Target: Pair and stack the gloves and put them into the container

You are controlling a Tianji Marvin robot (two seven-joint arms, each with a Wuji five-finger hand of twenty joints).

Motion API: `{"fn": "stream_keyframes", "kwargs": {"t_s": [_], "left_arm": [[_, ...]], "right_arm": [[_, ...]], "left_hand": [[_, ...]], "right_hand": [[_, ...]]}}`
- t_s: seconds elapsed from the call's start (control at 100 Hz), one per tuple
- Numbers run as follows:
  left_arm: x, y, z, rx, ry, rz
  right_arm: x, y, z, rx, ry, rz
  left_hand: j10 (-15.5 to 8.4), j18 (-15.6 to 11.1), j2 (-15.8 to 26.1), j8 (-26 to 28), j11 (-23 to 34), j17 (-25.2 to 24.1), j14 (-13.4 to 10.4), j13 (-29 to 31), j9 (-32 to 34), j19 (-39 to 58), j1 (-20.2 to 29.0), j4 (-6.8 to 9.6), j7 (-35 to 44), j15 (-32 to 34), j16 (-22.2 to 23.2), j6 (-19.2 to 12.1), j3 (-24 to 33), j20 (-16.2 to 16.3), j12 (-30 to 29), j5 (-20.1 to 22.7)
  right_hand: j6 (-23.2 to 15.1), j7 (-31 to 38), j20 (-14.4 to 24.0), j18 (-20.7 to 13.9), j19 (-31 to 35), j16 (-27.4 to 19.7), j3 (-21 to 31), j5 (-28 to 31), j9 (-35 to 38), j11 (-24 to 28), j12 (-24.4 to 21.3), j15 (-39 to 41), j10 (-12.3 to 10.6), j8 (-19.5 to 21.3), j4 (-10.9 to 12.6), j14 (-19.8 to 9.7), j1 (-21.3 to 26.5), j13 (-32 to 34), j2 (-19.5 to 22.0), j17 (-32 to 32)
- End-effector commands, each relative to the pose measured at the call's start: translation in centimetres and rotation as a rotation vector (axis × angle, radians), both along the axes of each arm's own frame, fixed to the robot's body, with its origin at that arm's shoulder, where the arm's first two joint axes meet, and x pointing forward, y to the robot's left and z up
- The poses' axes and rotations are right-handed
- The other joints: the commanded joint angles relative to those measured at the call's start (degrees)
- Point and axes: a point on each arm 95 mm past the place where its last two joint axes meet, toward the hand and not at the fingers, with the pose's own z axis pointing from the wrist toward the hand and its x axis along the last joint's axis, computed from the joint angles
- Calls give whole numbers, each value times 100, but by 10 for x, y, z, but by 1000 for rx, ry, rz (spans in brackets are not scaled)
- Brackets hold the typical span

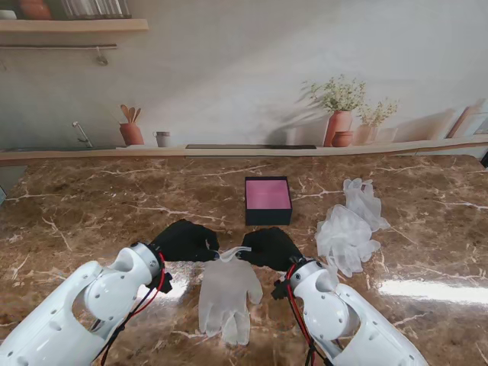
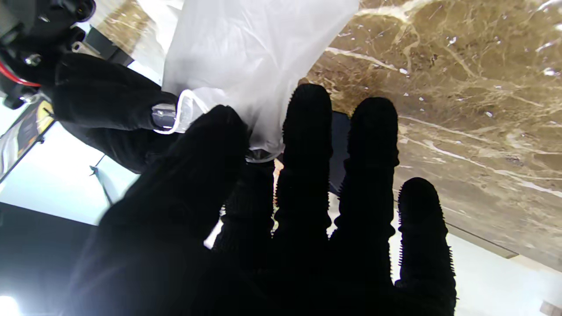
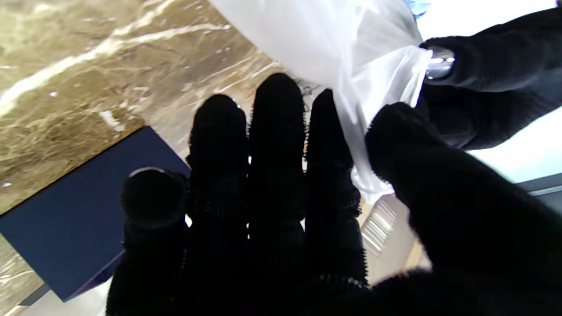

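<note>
Near the table's [image 1: 91, 213] front edge, the left hand [image 1: 185, 241] and right hand [image 1: 271, 248] each pinch the cuff of the translucent glove [image 1: 226, 293] between thumb and forefinger. The container [image 1: 268, 200] sits farther back; other gloves [image 1: 349, 226] lie to its right.

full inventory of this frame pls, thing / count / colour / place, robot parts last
glove in hand: one, translucent white, held above the table nearest me, cuff pinched from both sides, fingers pointing toward me.
glove pile: count unclear, crumpled, translucent white, on the table to the right.
container: one, dark blue box with pink inside, open, centre of the table, farther from me than the hands.
table: one, brown marble with white veins.
backdrop: one, pale printed kitchen scene with shelves, pots and plants, behind the table.
left hand: one, black-gloved, gripping the cuff's left side.
right hand: one, black-gloved, gripping the cuff's right side.
arms: two, white, rising from the near corners.
</note>
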Motion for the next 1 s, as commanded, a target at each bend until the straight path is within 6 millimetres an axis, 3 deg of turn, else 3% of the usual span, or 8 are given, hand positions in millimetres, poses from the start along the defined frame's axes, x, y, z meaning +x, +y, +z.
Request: {"fn": "stream_keyframes", "kwargs": {"t_s": [0.0, 0.5, 0.6, 0.74, 0.79, 0.82, 0.92, 0.99], "left_arm": [[7, -6, -3, 4, -12, 17], [40, -28, -28, 105, -78, 88], [42, -30, -32, 107, -65, 101], [44, -31, -38, 131, -53, 129], [44, -30, -40, 139, -32, 148], [43, -30, -41, 143, -18, 161], [43, -28, -44, 165, 1, 208], [43, -25, -44, 194, 28, 208]], "right_arm": [[8, 1, -4, -21, 11, -17], [42, -1, -27, -210, -17, -144], [42, -3, -30, -234, -6, -167], [41, -7, -33, -287, 5, -208], [41, -8, -34, -301, 12, -225], [40, -9, -34, -307, 18, -238], [40, -11, -35, -321, 17, -263], [40, -12, -35, -324, 20, -273]], "left_hand": [[119, 55, -82, 93, 122, -127, 39, -15, 243, 95, -77, -111, 130, 222, 61, -79, 185, -12, 32, 79], [23, 45, -129, -24, 123, -165, 25, -171, 95, 102, -265, -201, 174, 178, 44, -259, 454, -20, 14, 53], [4, 39, -94, -70, 86, -241, 22, -355, -68, 61, -257, -200, 187, 80, 24, -345, 446, -38, 5, -21], [42, 28, 83, -487, -43, -353, 27, -697, -430, -103, -296, -204, 110, -205, -19, -261, 81, -137, -73, -214], [156, 11, 322, -735, -171, -441, 244, -985, -660, -227, -214, -92, -201, -368, -59, -50, -528, -243, -163, -309], [210, 11, 445, -928, -247, -489, 135, -1099, -841, -290, -244, -58, -472, -460, -112, 91, -663, -284, -198, -359], [311, 20, 921, -1154, -654, -629, 245, -1612, -1647, -525, -628, 65, -1697, -829, -448, 428, -515, -516, -508, -531], [316, -34, 1201, -1307, -1075, -874, 152, -2149, -2810, -917, -1061, 334, -2541, -1244, -729, 628, -268, -776, -802, -1042]], "right_hand": [[-216, 7, -107, -57, 47, -95, 108, -110, 41, -19, -83, -39, 12, -102, -73, -108, -182, -89, -15, -54], [-223, -175, -332, -137, -363, -328, 82, -395, -277, -248, -356, -468, -81, -626, -19, -223, -311, -348, -149, -228], [-108, -542, -420, -171, -552, -494, -51, -677, -610, -468, -515, -844, -134, -860, 0, -270, -351, -587, -254, -387], [63, -1623, -517, -219, -785, -630, -261, -690, -905, -578, -699, -1204, -177, -422, 315, -294, -615, -766, -134, -538], [101, -1812, -535, -234, -825, -656, -299, -680, -972, -604, -719, -1268, -183, -321, 436, -285, -709, -805, -36, -560], [115, -1855, -544, -238, -847, -665, -313, -701, -1013, -621, -727, -1292, -177, -308, 463, -278, -752, -834, 31, -581], [160, -2186, -589, -246, -909, -705, -376, -676, -1084, -629, -763, -1363, -126, 31, 677, -266, -844, -866, 184, -611], [164, -2225, -613, -244, -962, -729, -373, -698, -1117, -636, -772, -1409, -145, 45, 712, -259, -847, -898, 211, -638]]}}
